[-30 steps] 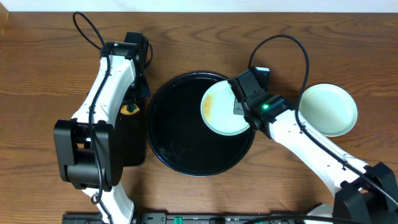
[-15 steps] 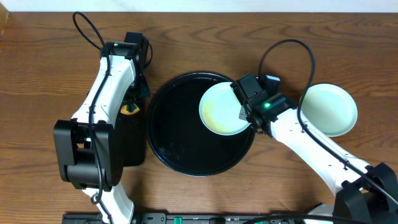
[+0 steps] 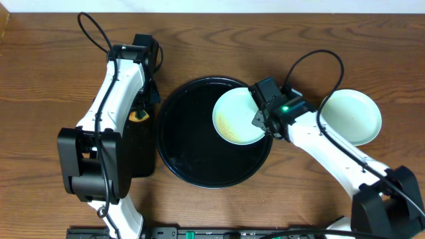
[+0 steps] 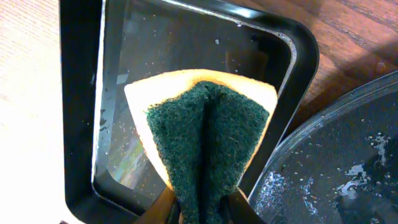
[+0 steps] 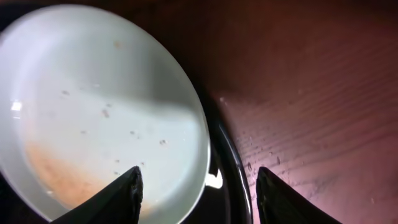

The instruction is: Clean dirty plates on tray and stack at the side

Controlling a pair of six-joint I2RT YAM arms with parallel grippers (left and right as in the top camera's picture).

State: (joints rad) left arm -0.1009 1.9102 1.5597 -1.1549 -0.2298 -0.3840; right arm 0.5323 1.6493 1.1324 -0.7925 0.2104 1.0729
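Right gripper (image 5: 198,180) hung open at the right edge of our dirty plate (image 3: 234,117); left gripper (image 4: 200,208), pinching the sponge (image 4: 205,137), sat well apart.

Left arm (image 3: 114,89) reaching forward, wrist angling down; left gripper (image 4: 198,208) pinching a sponge (image 4: 208,137), jaws nearly closed. Right arm (image 3: 329,149) stretching diagonally inward; right gripper (image 5: 199,186) hanging low, fingers spread, gripping nothing.
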